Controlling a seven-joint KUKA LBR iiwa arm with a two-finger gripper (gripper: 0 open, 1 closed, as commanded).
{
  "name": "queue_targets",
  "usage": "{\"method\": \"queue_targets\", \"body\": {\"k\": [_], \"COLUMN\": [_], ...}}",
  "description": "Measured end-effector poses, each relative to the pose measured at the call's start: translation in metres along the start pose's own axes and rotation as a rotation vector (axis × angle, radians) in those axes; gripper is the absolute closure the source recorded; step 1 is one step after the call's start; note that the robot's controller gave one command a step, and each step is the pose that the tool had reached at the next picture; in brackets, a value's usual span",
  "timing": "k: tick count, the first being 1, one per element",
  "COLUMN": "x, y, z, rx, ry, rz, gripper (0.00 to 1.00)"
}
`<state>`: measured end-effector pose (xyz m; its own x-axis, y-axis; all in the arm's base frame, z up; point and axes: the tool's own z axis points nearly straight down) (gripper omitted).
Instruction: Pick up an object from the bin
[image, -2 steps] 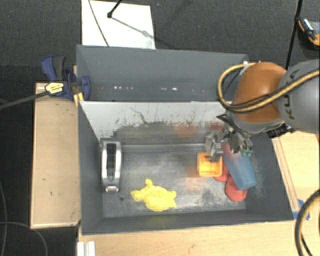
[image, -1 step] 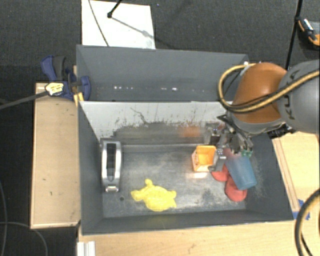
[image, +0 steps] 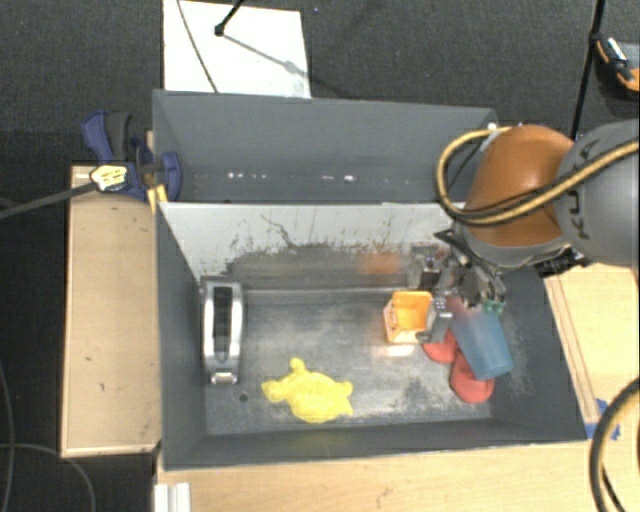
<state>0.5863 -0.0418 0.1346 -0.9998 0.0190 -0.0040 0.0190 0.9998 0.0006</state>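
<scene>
Hanging low at the right side of the bin, the gripper is sitting just beside a small orange box, nothing is visibly being lifted, and I cannot tell how open it is, so the pick is seemingly not yet done.

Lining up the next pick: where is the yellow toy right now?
Camera view: the yellow toy lies by the bin's bottom edge, left of centre, right of the silver tool and left of the gripper.
</scene>
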Motion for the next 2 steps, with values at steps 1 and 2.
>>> {"method": "queue_targets", "body": {"k": [1, 2], "x": [0.0022, 0.0022], "y": [-0.0071, -0.0071], "z": [0.0280, 0.0280], "rx": [-0.002, -0.002], "ry": [-0.005, -0.005], "rz": [0.107, 0.107], "gripper": [1.00, 1.00]}}
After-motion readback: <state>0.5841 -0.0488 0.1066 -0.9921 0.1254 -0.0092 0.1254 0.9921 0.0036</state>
